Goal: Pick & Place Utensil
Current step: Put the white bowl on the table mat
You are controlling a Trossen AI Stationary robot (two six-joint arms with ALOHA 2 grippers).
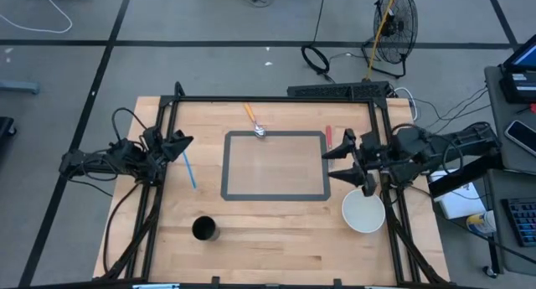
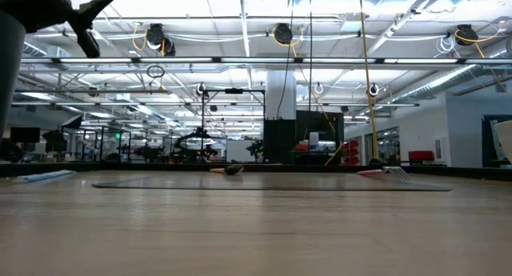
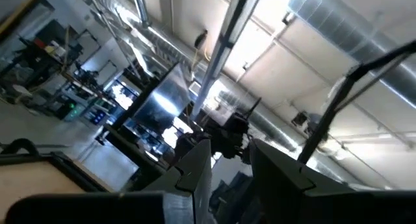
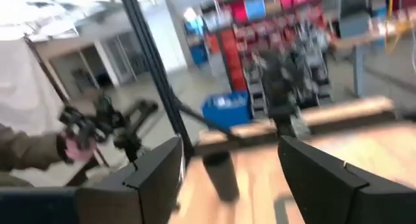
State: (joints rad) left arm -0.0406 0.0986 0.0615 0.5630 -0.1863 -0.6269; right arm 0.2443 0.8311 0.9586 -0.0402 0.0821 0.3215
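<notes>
Utensils lie untouched around the mat point(image 1: 275, 165), ready for picking; left gripper point(image 1: 182, 144) and right gripper point(image 1: 333, 163) wait at the sides, fingers apart, empty.

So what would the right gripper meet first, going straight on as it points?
That can't be told for sure: the wrist view shows the black cup between the open fingers of the right gripper. How high it would go by is unclear; it may pass above.
</notes>
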